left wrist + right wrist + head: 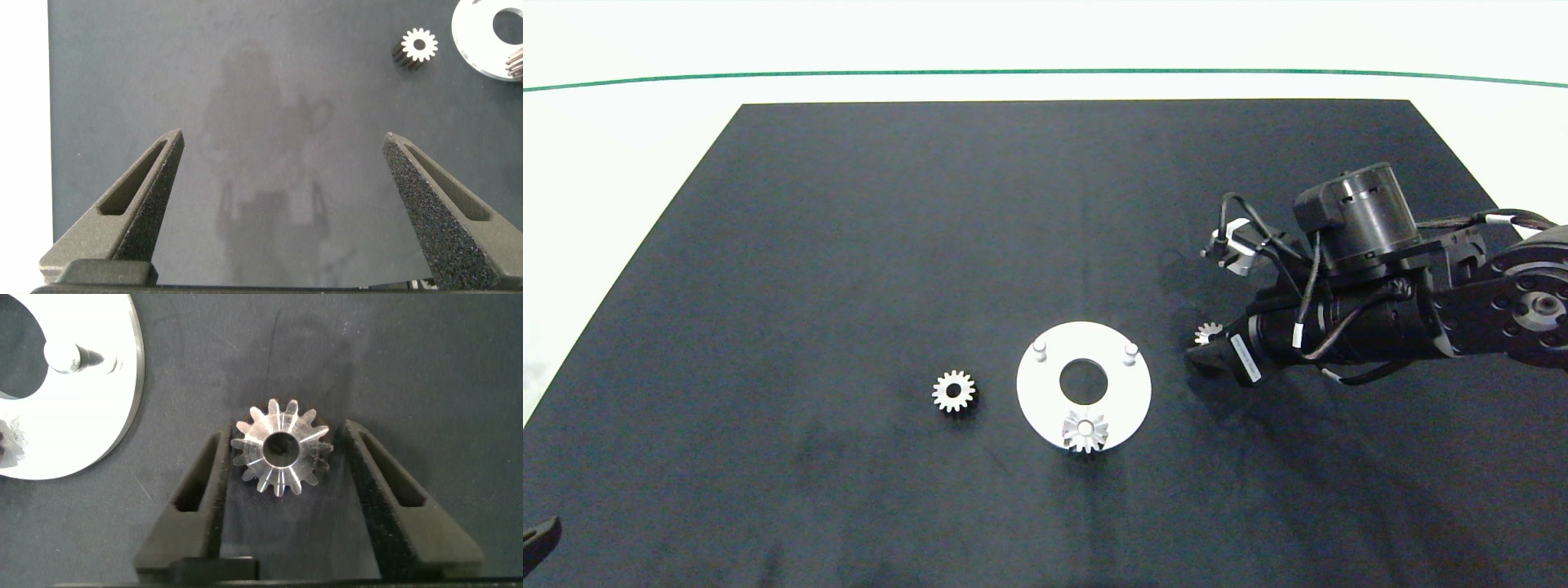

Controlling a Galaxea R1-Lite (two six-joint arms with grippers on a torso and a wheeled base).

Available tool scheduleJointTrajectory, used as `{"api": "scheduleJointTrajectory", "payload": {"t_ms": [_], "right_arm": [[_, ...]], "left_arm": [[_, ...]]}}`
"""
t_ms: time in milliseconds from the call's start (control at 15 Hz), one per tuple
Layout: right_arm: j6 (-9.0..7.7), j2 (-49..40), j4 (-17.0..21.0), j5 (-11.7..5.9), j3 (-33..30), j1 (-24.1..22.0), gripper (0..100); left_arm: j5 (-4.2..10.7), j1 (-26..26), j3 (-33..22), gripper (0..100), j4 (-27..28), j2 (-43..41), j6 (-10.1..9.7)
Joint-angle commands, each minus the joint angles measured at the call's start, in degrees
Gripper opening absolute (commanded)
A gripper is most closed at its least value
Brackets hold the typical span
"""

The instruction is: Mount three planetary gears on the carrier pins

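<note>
The right gripper (282, 453) held its fingers open around a planetary gear (280, 449) just beside the disc (1045, 404), toward the table's right edge. The left gripper (282, 163) gaped wide, empty.

The right tool (282, 453) fingers flank a planetary gear (280, 449) beside the white disc (98, 400).

Robotics lab bench: black mat (849, 245) on white table (621, 147).
</note>
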Motion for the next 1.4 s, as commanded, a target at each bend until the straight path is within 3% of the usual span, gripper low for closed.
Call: {"api": "scheduleJointTrajectory", "payload": {"t_ms": [67, 1400], "right_arm": [[-0.07, 0.1, 0.1, 0.03, 0.1, 0.0, 47], [-0.07, 0.0, 0.1, -0.05, 0.2, 0.1, 8]], "left_arm": [[-0.02, 0.0, 0.0, 100, 0.1, 0.0, 0.03], [0.07, 0.1, -0.2, 100, 0.1, -0.3, 0.03]]}}
